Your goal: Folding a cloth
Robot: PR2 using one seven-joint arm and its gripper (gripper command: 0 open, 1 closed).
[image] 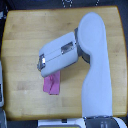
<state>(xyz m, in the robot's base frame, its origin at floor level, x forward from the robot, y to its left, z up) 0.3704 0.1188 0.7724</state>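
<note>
Directly below the gripper (46,73) lies the cloth (52,83), bunched on wooden table (20,35), gripper state hidden.

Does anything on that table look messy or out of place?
Nothing looks spilled or broken. The pink cloth lies bunched into a small crooked shape on the wooden table, partly hidden under the gripper. The gripper's fingers cannot be made out.

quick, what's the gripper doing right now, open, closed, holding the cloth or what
Gripper: cannot be told; its fingertips are hidden under the forearm, just above the pink cloth.
</note>
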